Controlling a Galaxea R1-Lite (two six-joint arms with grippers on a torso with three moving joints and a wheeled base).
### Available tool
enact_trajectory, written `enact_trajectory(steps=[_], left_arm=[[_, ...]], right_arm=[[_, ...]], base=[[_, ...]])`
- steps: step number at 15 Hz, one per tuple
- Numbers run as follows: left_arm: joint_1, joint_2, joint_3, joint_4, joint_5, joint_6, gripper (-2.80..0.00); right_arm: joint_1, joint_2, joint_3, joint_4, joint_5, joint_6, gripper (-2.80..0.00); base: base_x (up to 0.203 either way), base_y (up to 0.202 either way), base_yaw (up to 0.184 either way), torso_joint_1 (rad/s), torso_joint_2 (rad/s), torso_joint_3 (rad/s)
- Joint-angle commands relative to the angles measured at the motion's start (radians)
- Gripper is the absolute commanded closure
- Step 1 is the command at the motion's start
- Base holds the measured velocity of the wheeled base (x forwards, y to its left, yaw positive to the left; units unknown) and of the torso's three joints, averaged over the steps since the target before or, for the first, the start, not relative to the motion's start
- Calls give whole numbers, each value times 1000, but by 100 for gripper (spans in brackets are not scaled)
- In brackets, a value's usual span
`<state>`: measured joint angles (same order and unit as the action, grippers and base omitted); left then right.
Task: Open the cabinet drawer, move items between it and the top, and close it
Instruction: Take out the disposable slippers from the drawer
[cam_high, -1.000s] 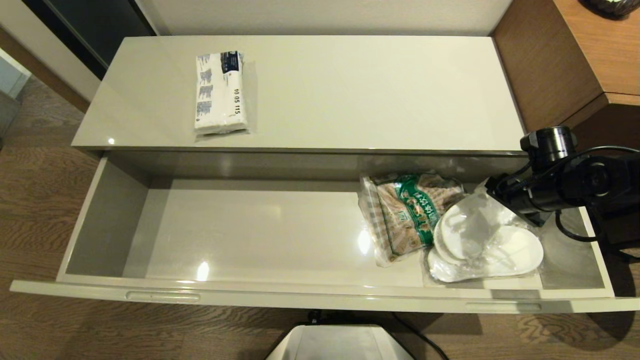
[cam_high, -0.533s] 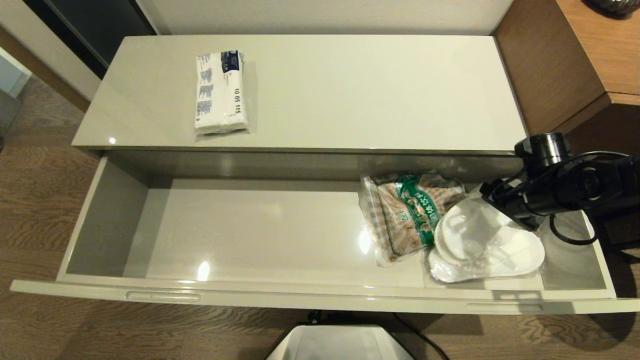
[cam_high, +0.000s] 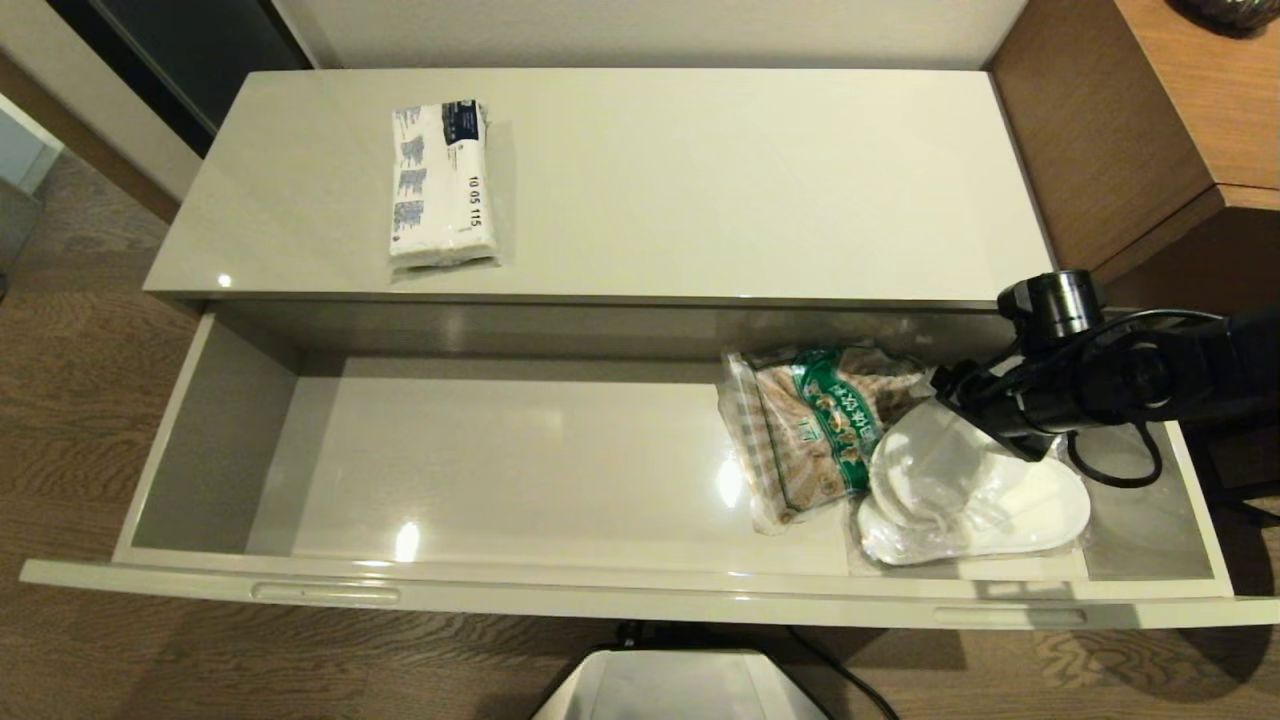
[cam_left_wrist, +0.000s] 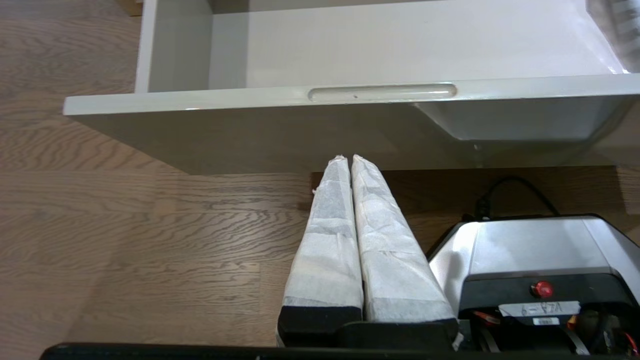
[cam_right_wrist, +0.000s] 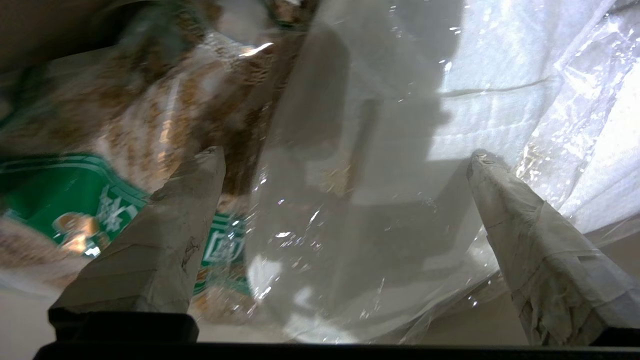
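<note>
Cabinet (cam_high: 620, 180) with its drawer (cam_high: 560, 470) pulled fully out toward the viewer, seen from the head view. On the left half of the top (cam_high: 760, 170) lies the flat white pack (cam_high: 441, 185), lengthwise from near to far and well apart from everything else; it stays untouched. Below it, the left and middle of the drawer floor are bare. Outside the head view, the left gripper (cam_left_wrist: 348, 161) hangs parked below the drawer face, its padded fingers pressed together on nothing, which suggests this arm has no part in the present step. In the right part of the drawer a green-printed snack bag (cam_high: 815, 430) lies with its right edge under the wrapped slippers (cam_high: 965, 495), which rest near the front wall. At far right, the right gripper (cam_right_wrist: 345, 160) reaches in over the far end of the slippers with its jaws spread wide, one finger over the bag and one over the clear wrap, grasping nothing yet; the straddle is judged a preparation for closing on the slippers.
</note>
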<state>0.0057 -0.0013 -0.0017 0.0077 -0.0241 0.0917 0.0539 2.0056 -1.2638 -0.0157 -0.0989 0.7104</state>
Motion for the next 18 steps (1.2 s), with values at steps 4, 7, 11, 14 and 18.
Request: enact_trajectory(steps=[4,7,11,14,18], left_arm=[[0,1,0,0,0,0,0],[0,1,0,0,0,0,0],[0,1,0,0,0,2,0],[0,1,0,0,0,2,0],[0,1,0,0,0,2,0]], right_arm=[[0,52,1,-2,-4,6,-280],[-8,80,7,-2,-5,4,-280],[-8,96,7,-8,-5,5,-280],[-8,94,7,-12,-4,7,-280],[-16,104,4,-12,-4,7,-280]], base=[[0,0,0,0,0,0],[0,0,0,0,0,0],[0,0,0,0,0,0],[0,0,0,0,0,0],[0,0,0,0,0,0]])
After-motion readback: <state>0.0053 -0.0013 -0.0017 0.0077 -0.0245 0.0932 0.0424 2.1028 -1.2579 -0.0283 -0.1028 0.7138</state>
